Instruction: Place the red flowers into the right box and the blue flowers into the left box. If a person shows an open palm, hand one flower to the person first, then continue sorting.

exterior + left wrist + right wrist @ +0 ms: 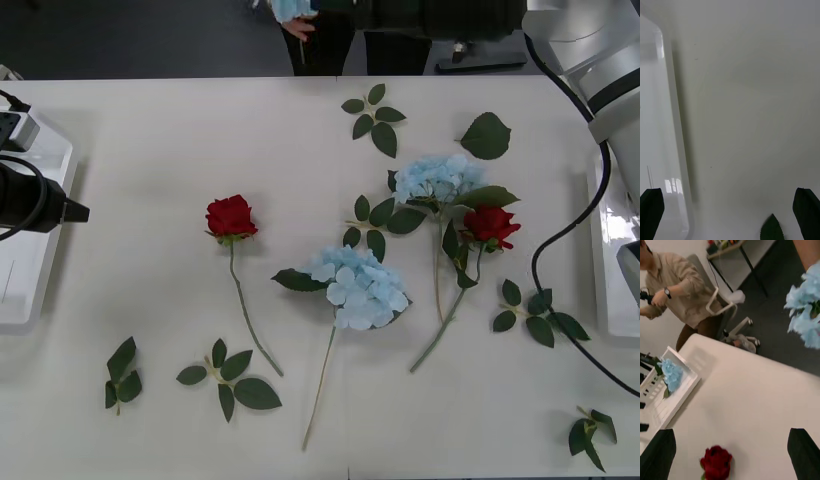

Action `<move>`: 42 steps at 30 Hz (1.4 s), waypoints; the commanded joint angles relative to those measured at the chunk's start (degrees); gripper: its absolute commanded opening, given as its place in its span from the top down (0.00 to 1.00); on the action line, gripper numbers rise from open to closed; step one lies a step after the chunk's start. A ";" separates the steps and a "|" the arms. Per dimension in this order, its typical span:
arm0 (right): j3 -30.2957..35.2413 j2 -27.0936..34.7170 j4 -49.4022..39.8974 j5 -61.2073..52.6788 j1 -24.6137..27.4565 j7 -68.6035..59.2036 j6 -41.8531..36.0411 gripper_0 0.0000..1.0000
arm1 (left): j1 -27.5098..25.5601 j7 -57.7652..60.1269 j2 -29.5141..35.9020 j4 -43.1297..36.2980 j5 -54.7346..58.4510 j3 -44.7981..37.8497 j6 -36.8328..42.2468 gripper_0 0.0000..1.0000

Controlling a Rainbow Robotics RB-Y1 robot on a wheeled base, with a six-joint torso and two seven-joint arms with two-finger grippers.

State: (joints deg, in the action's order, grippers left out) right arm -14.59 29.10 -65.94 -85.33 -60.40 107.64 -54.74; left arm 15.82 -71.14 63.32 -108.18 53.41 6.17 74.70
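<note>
Two red flowers lie on the table, one left of centre [231, 215] [716, 461] and one at the right [491, 225]. Two blue flowers lie between them, one mid-table [362, 288] and one farther back [434, 178]. A third blue flower [670, 374] rests in the left box [25, 285] [681, 393] [675, 123]. The right box [606, 300] sits at the right table edge. Beyond the far edge a person's hand holds another blue flower [290, 10] [807, 311]. My left gripper [728, 189] is open beside the left box. My right gripper [730, 431] is open and raised above the table.
Loose green leaf sprigs lie scattered: at the back [372, 118], front left [232, 380] [120, 375], right [535, 315] and front right corner [592, 432]. A black cable [560, 250] hangs from my right arm [600, 60] over the table's right side.
</note>
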 commanded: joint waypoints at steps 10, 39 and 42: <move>0.53 10.10 -13.43 14.58 9.51 -32.84 -25.68 0.14 | -0.09 -0.93 2.33 -1.16 -0.23 -1.95 -0.34 0.00; 0.53 4.38 -31.09 56.59 34.56 -71.25 -33.15 0.13 | 1.93 13.13 -13.22 -12.50 -16.05 7.01 10.47 0.00; 0.18 3.07 -28.98 57.91 34.56 -70.37 -31.39 0.13 | 2.81 18.14 -17.18 -12.50 -22.12 12.02 10.20 0.00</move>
State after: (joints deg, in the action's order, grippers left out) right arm -14.65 34.42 -96.07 -28.70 -26.07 36.78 -87.46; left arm 16.02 -58.66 49.97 -118.95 34.90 13.38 84.97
